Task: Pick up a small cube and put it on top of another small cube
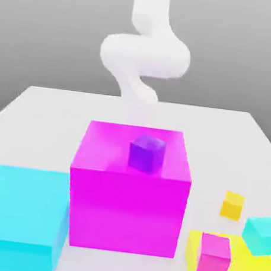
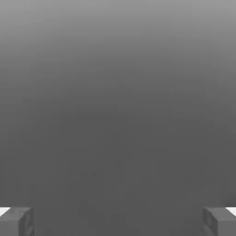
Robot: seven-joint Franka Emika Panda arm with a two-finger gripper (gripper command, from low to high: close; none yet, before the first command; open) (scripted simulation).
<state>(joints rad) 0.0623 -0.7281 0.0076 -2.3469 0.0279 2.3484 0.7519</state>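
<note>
The gripper (image 2: 118, 223) hangs wide open, empty — reaching the small orange-yellow cube (image 1: 233, 205) risks clipping the big magenta block (image 1: 126, 208).

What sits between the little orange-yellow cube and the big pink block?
Bare white table, in the exterior view, separates the small orange-yellow cube from the big magenta block.

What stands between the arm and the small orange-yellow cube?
The big magenta block stands in the middle of the table, with a purple cube on top. The arm is behind it; the small orange-yellow cube lies in front, toward the exterior view's right.
</note>
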